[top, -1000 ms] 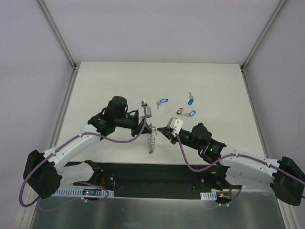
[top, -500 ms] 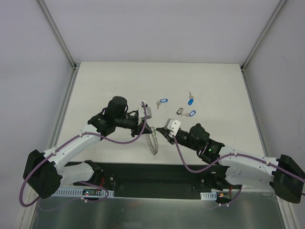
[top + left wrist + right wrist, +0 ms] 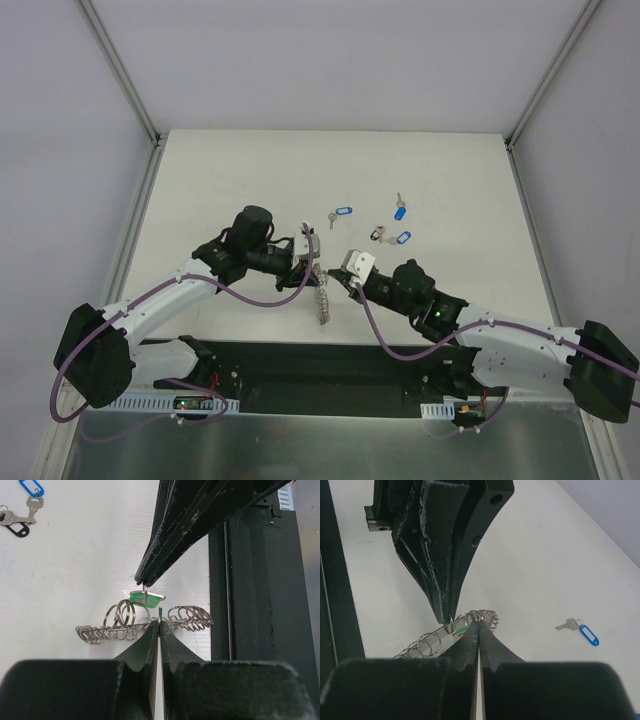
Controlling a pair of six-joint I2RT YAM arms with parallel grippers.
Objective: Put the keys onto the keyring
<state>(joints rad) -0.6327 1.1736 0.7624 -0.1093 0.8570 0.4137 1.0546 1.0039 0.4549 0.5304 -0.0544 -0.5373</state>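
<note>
Left fingers (image 3: 143, 647) pinch the keyring (image 3: 122, 622) shut at the middle of the table's (image 3: 450, 170) near edge. Right fingers (image 3: 465, 646) clamp the green key (image 3: 141, 597). Best hold the keyring steady and work the key's loop on slowly.

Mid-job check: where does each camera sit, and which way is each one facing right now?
Top external: above and behind the bases, looking down on the table; both arms show, left gripper and right gripper meeting at the keyring.
Left wrist: looks along its own shut fingers at keyring and green key; right gripper opposite.
Right wrist: looks along its own shut fingers towards the left gripper; a blue key lies beyond.
Shared: both wrist views show keyring and green key.
</note>
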